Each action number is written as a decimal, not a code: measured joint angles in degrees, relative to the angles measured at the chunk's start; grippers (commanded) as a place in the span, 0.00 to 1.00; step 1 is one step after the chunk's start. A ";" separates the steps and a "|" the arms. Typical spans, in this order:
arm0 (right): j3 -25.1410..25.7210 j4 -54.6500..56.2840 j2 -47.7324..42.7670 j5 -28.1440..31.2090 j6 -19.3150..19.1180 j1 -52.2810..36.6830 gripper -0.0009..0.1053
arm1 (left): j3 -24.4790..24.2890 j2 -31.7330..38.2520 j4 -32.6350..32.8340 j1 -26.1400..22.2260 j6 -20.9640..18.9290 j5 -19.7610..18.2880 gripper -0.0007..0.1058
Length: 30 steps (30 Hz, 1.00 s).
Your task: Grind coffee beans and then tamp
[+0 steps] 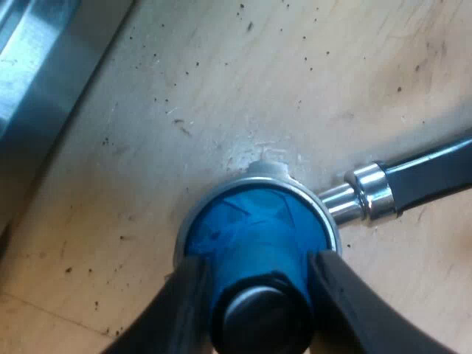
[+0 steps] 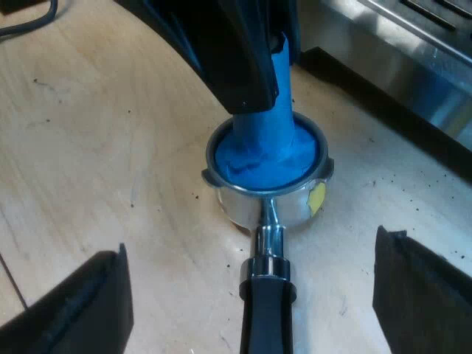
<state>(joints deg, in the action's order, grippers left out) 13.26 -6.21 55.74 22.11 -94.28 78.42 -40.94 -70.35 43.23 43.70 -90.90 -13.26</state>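
Note:
The blue tamper (image 1: pixel 254 240) stands upright in the metal holder's basket (image 1: pixel 188 217), and my left gripper (image 1: pixel 258 295) is shut on the tamper's stem. From the right wrist view the same tamper (image 2: pixel 269 155) fills the basket of the holder (image 2: pixel 243 203), which rests on the wooden table, with the left gripper's dark fingers (image 2: pixel 247 66) clamped on the stem above it. The holder's dark handle (image 2: pixel 265 317) runs back between the two fingers of my right gripper (image 2: pixel 254 302). That gripper is open, with both fingers standing well clear of the handle.
The espresso machine's steel body (image 2: pixel 413 66) stands close beyond the holder; its steel edge (image 1: pixel 44 88) also shows near the tamper. The wooden table (image 1: pixel 317 81) is speckled with coffee grounds. A small yellow mark (image 2: pixel 316 198) sits on the basket's wall.

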 measured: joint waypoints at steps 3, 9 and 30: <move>0.00 0.00 0.00 0.00 0.00 0.00 0.66 | -1.66 1.31 2.88 0.00 0.00 0.00 0.01; 0.00 -1.89 0.00 0.00 0.00 0.00 0.66 | -6.65 7.36 6.05 0.00 0.00 0.00 0.01; 6.64 2.33 0.11 -3.01 0.00 0.00 0.66 | -6.64 13.70 17.61 -6.02 0.00 6.59 0.01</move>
<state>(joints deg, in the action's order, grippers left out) 19.90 -3.88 55.85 19.10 -94.28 78.42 -47.58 -56.65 60.84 37.68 -90.90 -6.67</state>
